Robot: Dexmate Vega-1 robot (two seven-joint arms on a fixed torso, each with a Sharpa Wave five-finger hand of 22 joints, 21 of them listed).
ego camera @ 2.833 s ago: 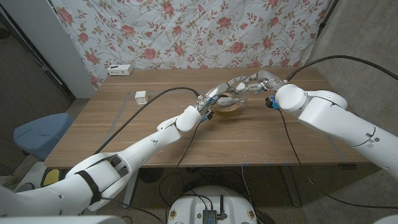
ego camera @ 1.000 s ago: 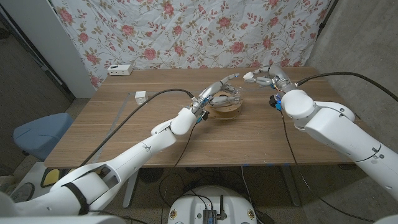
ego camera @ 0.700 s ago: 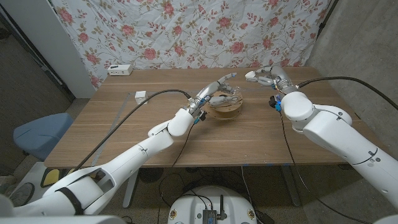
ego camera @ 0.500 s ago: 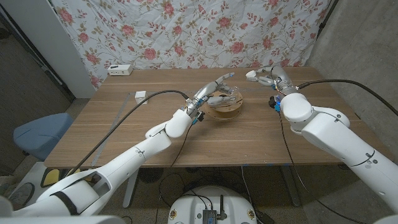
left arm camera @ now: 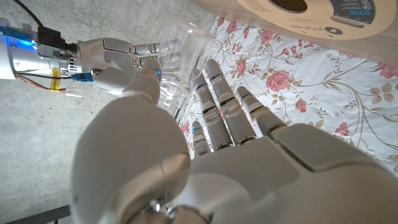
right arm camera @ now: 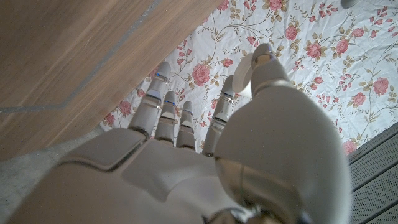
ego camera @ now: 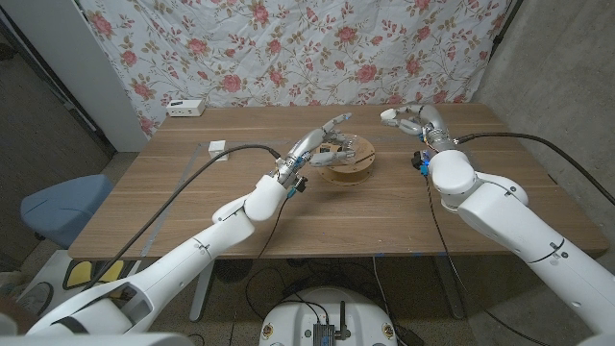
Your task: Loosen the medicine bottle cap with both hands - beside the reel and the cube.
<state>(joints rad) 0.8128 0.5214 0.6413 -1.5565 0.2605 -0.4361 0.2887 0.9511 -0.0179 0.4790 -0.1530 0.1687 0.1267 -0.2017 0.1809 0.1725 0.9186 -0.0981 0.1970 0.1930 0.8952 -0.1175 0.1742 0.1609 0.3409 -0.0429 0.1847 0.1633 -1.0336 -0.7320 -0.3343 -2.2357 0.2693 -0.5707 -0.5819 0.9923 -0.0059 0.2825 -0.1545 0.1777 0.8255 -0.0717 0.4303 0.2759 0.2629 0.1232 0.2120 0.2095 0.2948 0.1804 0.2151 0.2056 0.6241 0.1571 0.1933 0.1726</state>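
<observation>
1. Cube (ego camera: 218, 147): small, white, on the desk (ego camera: 192, 207) at far left.
2. Left hand (ego camera: 325, 135): grips the clear medicine bottle (ego camera: 342, 147), above the reel.
3. Reel (ego camera: 348, 165): cardboard, lying flat mid-desk.
4. Right hand (ego camera: 411, 117): raised apart from the bottle, pinching a white cap (ego camera: 387, 114) at its fingertips.

The dark label on the reel (left arm camera: 323, 15) carries small print, but it is too tiny and blurred to read, though the reel's face also bears the brand name "Polymaker", upside down.
</observation>
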